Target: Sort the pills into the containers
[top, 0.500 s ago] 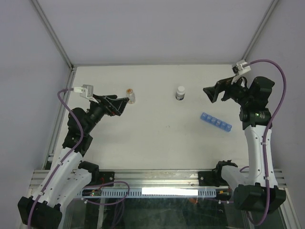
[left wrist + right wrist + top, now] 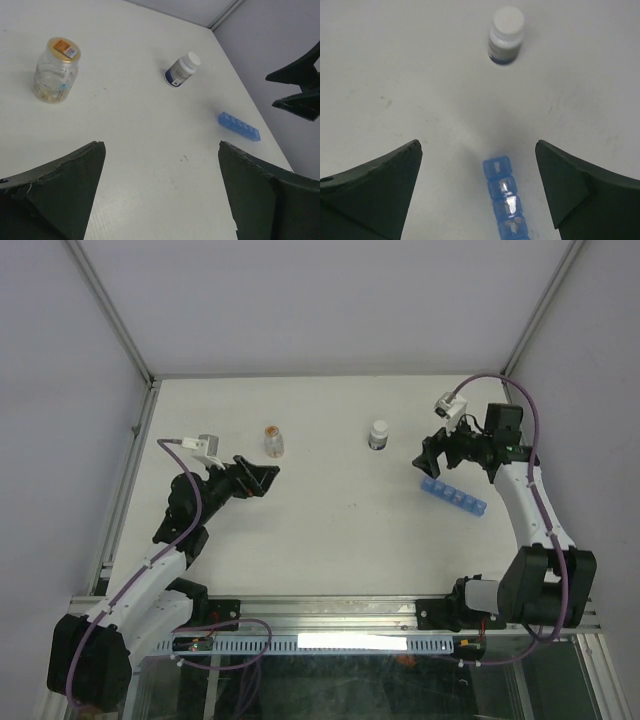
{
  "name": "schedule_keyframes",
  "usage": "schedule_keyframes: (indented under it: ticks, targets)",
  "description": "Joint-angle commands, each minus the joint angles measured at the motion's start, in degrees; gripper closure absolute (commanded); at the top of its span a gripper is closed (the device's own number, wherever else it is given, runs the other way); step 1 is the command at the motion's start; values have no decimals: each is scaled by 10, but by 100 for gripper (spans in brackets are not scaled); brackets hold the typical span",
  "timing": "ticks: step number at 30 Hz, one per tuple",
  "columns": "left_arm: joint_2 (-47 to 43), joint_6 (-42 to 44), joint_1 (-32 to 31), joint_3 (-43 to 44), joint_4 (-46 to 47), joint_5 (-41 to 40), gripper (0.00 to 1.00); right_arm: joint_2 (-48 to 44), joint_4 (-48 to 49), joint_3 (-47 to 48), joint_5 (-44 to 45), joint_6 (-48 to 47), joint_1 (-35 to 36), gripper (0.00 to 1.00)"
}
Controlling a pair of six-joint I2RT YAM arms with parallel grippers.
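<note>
The containers, a blue translucent strip of small lidded compartments (image 2: pixel 453 495), lie on the white table at the right. They also show in the right wrist view (image 2: pixel 504 197) and in the left wrist view (image 2: pixel 239 126). My right gripper (image 2: pixel 428 454) is open and empty, hovering well above the strip's left end, with the strip between its fingers (image 2: pixel 375 187) in the wrist view. My left gripper (image 2: pixel 262 478) is open and empty over the left of the table, just below a clear vial with orange (image 2: pixel 274 441). No loose pills show.
A small white bottle with a dark band (image 2: pixel 378 434) stands at the back middle, beyond the strip; it shows in the right wrist view (image 2: pixel 505 34) and the left wrist view (image 2: pixel 181 69). The clear vial (image 2: pixel 55 70) stands upright. Grey walls enclose the table.
My right gripper has swung down and left, from high near the back right to well above the strip's left end. My left gripper has shifted slightly right and lower.
</note>
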Motion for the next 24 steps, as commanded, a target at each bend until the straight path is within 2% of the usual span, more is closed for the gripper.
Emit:
schedule_keyframes:
  ticks: [1,4,7,14,19,24]
  targets:
    - [-5,-20,7,-34,86,8,1,76,-39,16,194,-89,-40,1]
    - [-6,-23,7,-47,95,11,1,118,-27,-5,238,-135,-72,2]
    - [-9,-22,6,-53,96,18,2,154,-69,-13,215,-196,-81,7]
    - [-17,-21,7,-60,100,37,3,194,-88,-37,205,-237,-78,19]
    - [-6,-20,6,-61,112,60,7,217,-95,-48,212,-276,-71,39]
    - [14,-15,-3,-81,183,109,17,172,-96,-90,190,-326,-35,56]
